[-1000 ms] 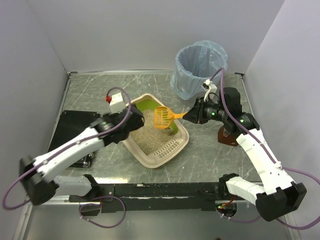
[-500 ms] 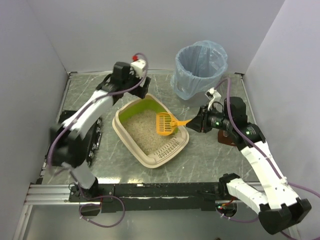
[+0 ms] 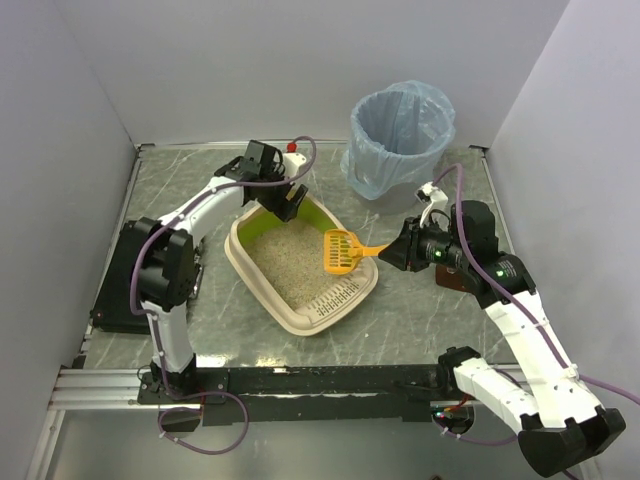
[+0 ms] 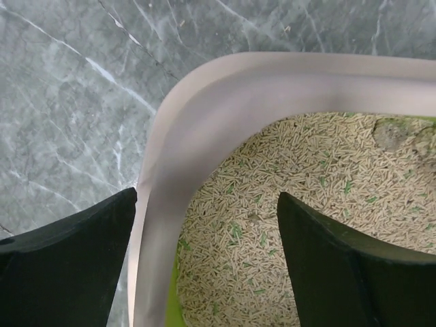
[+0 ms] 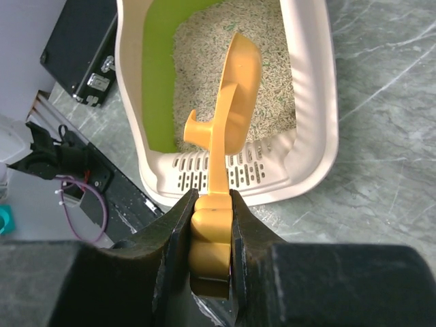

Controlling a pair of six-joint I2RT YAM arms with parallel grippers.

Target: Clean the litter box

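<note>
Over the far corner of the litter box, at the middle of the tabletop, we see the left jaws spread wide astride its cream rim, gripping nothing. Opposite, the right jaws clamp the handle of an orange scoop, its bowl above the beige litter filling the box. Behind stands a grey bin lined with a blue bag; its contents we cannot make out.
</note>
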